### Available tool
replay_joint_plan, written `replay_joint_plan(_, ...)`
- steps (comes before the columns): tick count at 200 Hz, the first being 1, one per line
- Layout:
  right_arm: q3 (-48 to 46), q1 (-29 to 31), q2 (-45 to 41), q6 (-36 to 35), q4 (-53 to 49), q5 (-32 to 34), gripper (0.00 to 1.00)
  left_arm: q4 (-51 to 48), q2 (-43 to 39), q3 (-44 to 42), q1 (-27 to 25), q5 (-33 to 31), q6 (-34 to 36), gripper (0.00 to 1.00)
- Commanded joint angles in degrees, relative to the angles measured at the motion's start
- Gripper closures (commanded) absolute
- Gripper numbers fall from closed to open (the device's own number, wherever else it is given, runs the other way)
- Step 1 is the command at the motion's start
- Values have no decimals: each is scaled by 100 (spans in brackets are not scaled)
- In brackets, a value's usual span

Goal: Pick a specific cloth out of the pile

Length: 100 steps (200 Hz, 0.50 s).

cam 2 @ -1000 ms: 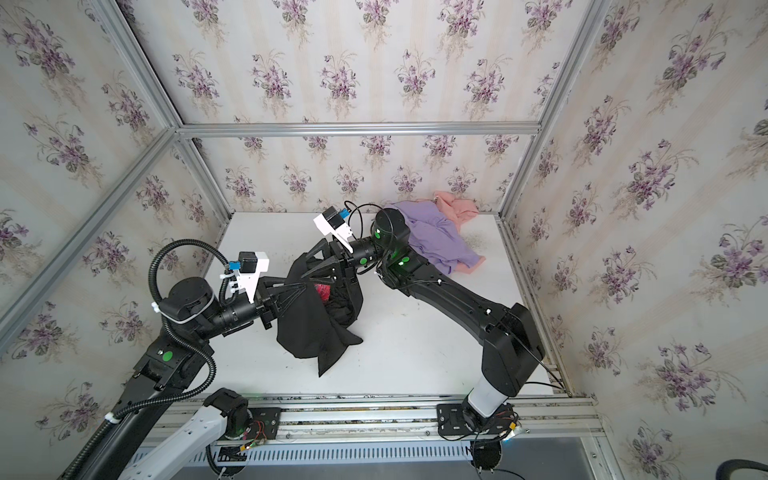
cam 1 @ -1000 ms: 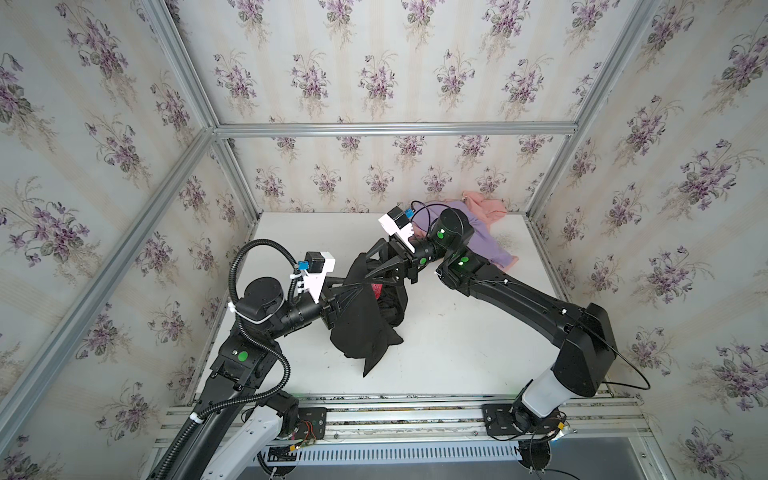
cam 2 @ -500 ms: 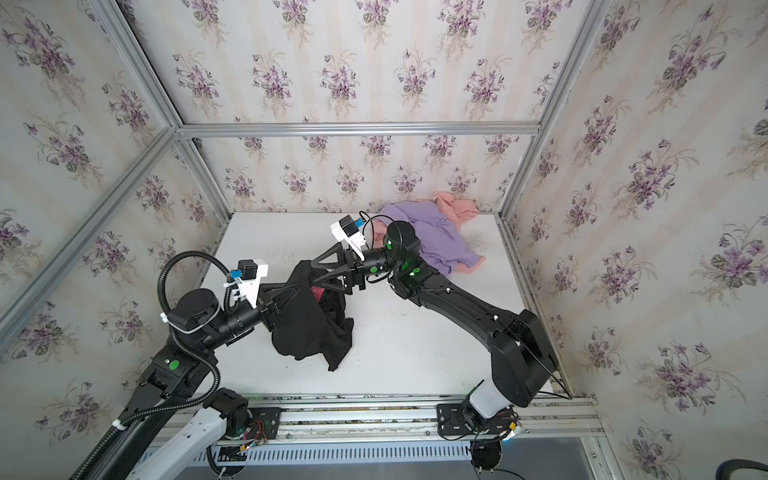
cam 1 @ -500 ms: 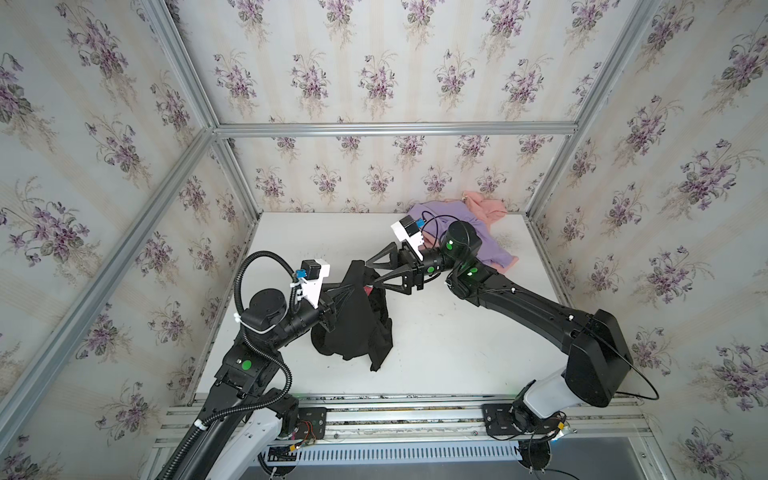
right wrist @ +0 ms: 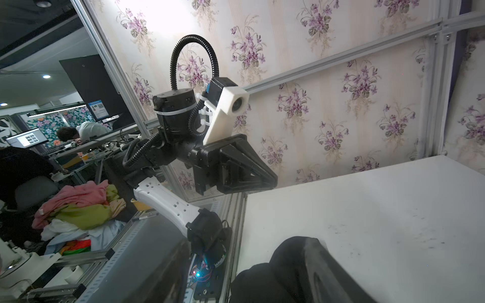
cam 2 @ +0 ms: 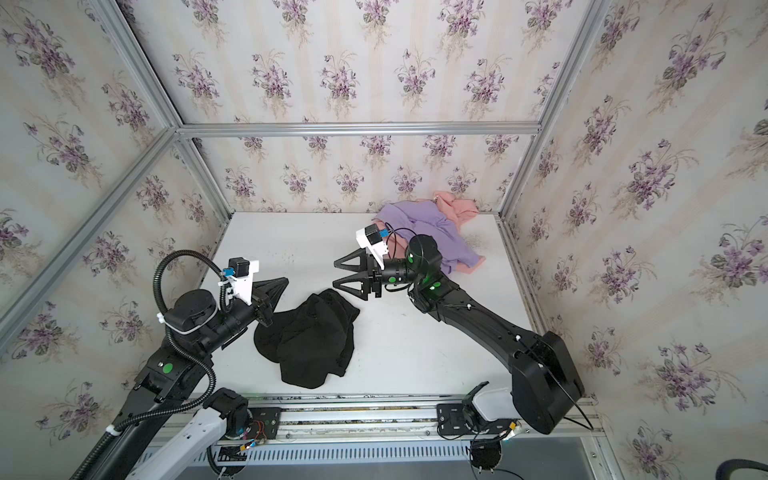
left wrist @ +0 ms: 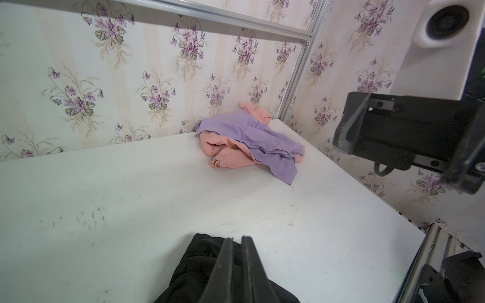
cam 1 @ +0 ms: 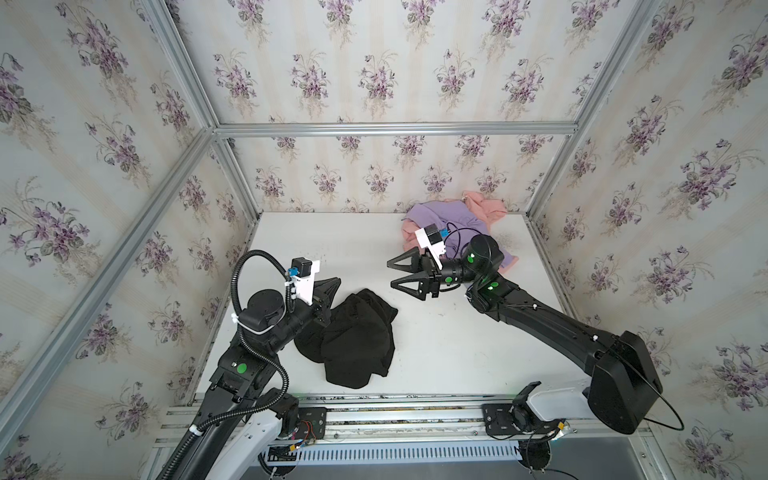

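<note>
The black cloth lies crumpled on the white table, near its front left and apart from the pile. The pile, lilac over salmon-pink, sits in the far right corner. My left gripper hovers shut above the cloth's left edge, with nothing between its fingers. My right gripper is open and empty, raised just beyond the cloth's far right edge. The right wrist view shows the cloth below its fingers.
Floral walls with aluminium posts close the table on three sides. A metal rail runs along the front edge. Bare table lies between the cloth and the pile.
A second ago both grippers held the black cloth up between them. It has since dropped flat onto the table. The right gripper opened and drew back right; the left is shut and empty.
</note>
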Motion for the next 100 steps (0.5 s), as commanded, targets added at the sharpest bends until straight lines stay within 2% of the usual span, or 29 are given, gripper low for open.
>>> replay_joint_plan(1, -183, -19, -216, -335, -246, 318, 28, -72, 156, 21, 3, -24, -267, 82)
replay_joint_plan(35, -570, 13, -463, -796, -852, 841, 29, -113, 394, -210, -5, 175, -784, 49)
replay_joint_plan(53, -705, 281, -433, -1150, -1263, 1304, 31, -163, 433, -406, -6, 164, -1071, 33)
replay_joint_plan(82, -809, 905, -87, -1829, -1684, 2079, 30, -333, 332, -839, 78, -1053, -1565, 11)
replay_joint_plan(100, -717, 1194, 296, -2137, -1837, 2376, 31, -377, 365, -1052, 424, -1253, -1907, 5)
